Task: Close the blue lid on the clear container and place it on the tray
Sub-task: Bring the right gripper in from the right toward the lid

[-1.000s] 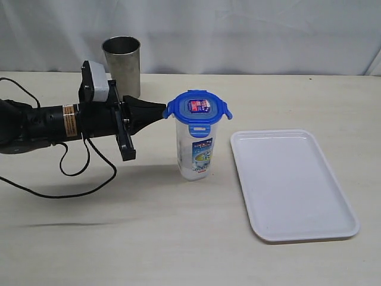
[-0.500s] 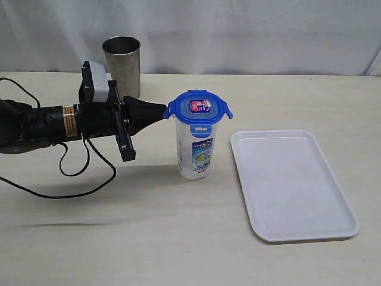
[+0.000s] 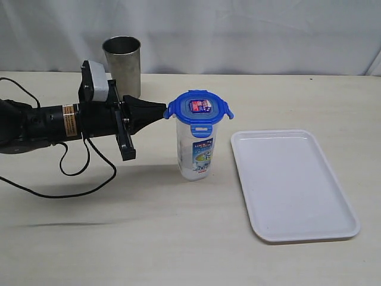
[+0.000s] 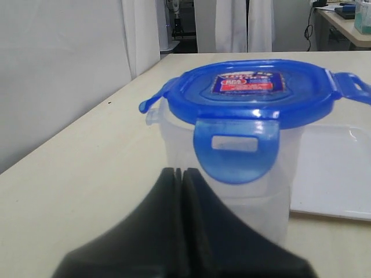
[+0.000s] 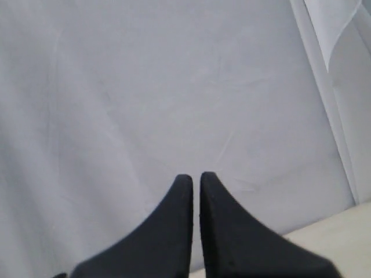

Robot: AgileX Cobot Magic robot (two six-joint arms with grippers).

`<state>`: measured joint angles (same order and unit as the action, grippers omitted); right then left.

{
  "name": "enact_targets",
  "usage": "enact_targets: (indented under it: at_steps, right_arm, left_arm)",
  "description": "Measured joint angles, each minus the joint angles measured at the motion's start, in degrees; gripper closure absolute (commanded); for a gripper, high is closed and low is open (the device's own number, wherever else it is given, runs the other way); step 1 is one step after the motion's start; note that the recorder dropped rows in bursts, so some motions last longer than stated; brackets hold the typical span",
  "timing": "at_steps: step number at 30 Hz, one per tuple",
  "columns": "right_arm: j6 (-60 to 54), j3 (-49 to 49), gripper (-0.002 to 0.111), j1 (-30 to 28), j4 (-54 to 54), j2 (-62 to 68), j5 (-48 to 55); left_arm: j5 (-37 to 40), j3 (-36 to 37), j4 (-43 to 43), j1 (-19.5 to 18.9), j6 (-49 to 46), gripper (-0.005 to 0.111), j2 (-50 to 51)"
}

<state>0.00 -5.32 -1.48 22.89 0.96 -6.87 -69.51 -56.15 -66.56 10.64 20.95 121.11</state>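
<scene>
In the exterior view, hardly anything has moved since a second ago; only the blue lid (image 3: pixel 199 107) seems to have edged a touch toward 3 o'clock, and my left arm sits where it was. From the exterior view, the clear container (image 3: pixel 196 158) stands upright on the table (image 3: pixel 178 244) near the middle, with the lid resting on top of it. The lid's flap facing the camera hangs down; the flaps at 9 and 3 o'clock stick out sideways.

I have the left gripper (image 3: pixel 162 111) reaching in level from 9 o'clock, jaws clenched together on nothing; its tip is right at the lid's 9 o'clock flap, though I cannot tell whether it touches. The left wrist view shows the same: the closed tips (image 4: pixel 181 172) just short of the container wall (image 4: pixel 174 145), below the lid (image 4: pixel 255 87).

The tray (image 3: pixel 294 185) lies flat at 3 o'clock of the container, near but apart from it. A grey steel cup (image 3: pixel 122 62) stands at 11 o'clock, behind the left arm.

The right gripper (image 5: pixel 196 176) is outside the exterior view; on its own camera the jaws are clenched, nothing between them, facing a pale backdrop (image 5: pixel 145 87).
</scene>
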Motion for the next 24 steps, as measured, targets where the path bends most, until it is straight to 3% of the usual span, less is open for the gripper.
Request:
enact_targets:
  at_steps: [7,12,15,20,24]
  right_arm:
    - [-1.1,-15.6,0.104,0.0,0.4,15.9,10.8]
    - [-12.2,-24.1,0.104,0.0,6.6,33.4,19.7]
    - [-30.8,-27.8,0.104,0.0,22.4,43.9,25.5]
    - [-71.7,-32.8,0.104,0.0,52.5,62.3,41.2]
    - [-94.7,-35.0,0.104,0.0,62.6,71.5,55.8]
  left_arm:
    - [0.0,0.0,0.0,0.0,0.0,0.107,0.0]
    - [0.0,0.0,0.2,0.0,0.0,0.107,0.0]
    - [0.0,0.0,0.2,0.0,0.0,0.107,0.0]
    - [0.0,0.0,0.2,0.0,0.0,0.107,0.0]
    - [0.0,0.0,1.0,0.0,0.0,0.107,0.0]
